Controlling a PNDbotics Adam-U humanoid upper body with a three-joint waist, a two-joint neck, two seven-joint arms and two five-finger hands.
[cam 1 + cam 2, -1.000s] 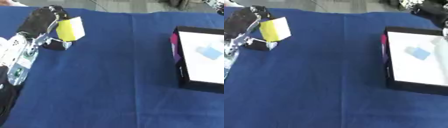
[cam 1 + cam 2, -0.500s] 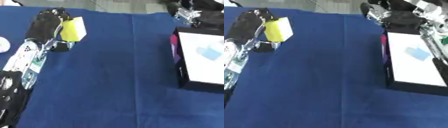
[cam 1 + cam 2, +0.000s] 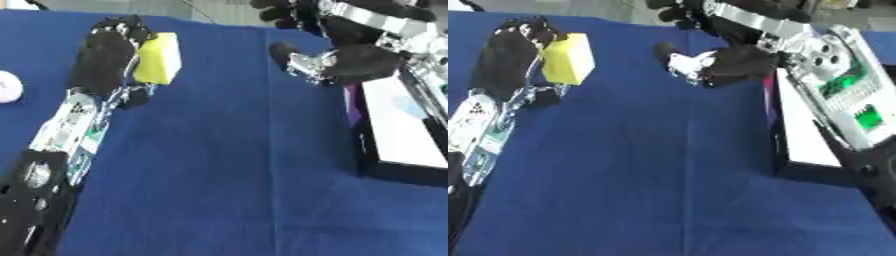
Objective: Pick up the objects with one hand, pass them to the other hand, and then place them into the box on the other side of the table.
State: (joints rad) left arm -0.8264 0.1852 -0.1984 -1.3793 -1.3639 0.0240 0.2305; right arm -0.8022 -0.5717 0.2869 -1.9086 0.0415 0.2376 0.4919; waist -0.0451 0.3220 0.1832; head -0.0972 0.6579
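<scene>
Right, blue table (image 3: pixel 219 190) fills the view, box (image 3: pixel 398 120) sits at its right edge, partly behind the right arm. Left hand (image 3: pixel 109 55) is raised over the far left of the table, fingers curled round the yellow block (image 3: pixel 159 59), which sticks out on the hand's inner side, facing centre. Right hand (image 3: pixel 710 55) hangs near the top centre-right, fingers spread and relaxed, thumb pointing left toward the block, holding nothing.

Key relation: block lies to the left of the right hand, at about the same height in view, well apart, with bare cloth between. Left hand already has it, so the right hand is the one to close the gap. Block's long axis runs roughly up-down in view, slightly tilted; its white face is exposed toward the right hand, which looks like the side to take. A small white thing (image 3: pixel 7 86) sits at the left edge.
</scene>
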